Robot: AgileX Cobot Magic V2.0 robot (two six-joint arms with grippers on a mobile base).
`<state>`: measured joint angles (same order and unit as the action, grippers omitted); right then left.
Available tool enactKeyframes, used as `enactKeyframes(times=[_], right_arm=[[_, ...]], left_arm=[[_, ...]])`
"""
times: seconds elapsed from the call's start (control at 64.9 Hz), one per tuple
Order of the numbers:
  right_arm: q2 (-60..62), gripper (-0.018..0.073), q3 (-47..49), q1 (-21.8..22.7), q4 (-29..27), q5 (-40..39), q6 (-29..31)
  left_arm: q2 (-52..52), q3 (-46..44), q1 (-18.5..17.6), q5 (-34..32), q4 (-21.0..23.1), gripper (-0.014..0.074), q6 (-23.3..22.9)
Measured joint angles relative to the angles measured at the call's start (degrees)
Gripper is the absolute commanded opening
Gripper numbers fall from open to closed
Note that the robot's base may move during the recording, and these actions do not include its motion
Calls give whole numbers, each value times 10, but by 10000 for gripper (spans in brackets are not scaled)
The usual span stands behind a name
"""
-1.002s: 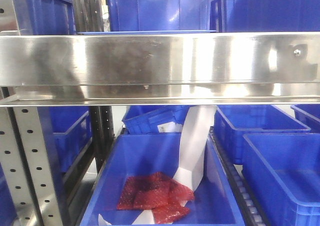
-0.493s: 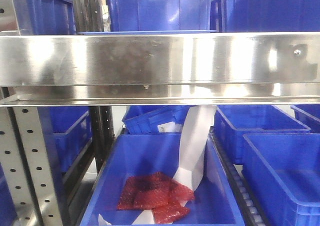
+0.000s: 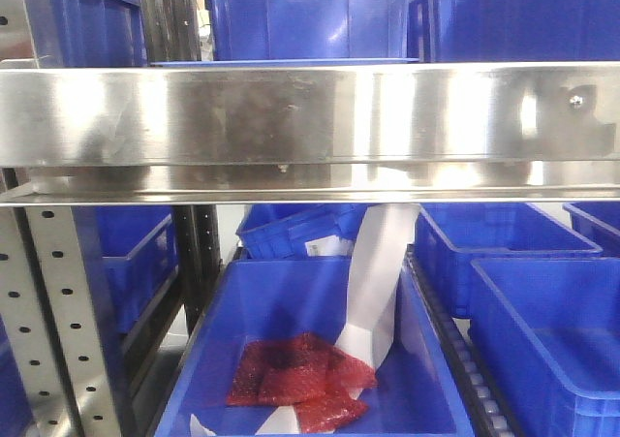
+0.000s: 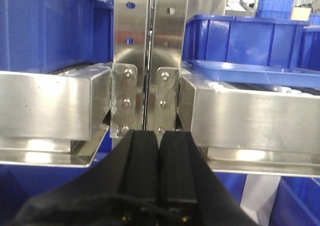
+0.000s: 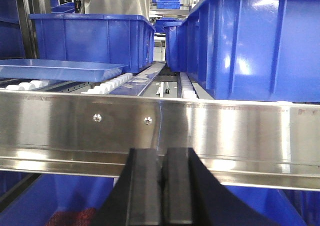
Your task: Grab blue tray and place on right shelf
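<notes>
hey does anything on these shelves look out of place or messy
One thing: a loose white paper strip hangs from under the steel shelf beam into the lower blue bin, ending beside crumpled red wrap. The blue tray lies flat on the rollers.

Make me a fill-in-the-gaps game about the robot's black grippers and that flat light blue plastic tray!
1. The left gripper has its black fingers pressed ____.
2. The flat light blue plastic tray rests on white ____.
3. The crinkly patch lying in the deep blue bin is coloured ____.
4. The right gripper holds ____.

Missing words: together; rollers; red; nothing
</notes>
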<state>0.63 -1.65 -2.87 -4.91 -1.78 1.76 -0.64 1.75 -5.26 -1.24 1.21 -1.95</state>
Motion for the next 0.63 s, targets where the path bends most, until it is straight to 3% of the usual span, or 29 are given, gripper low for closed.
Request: enactKeyframes(times=[0.632], right_arm=[[0,56,0,0,0,0,0]], left_arm=[[0,0,0,-3,0,-48,-1]])
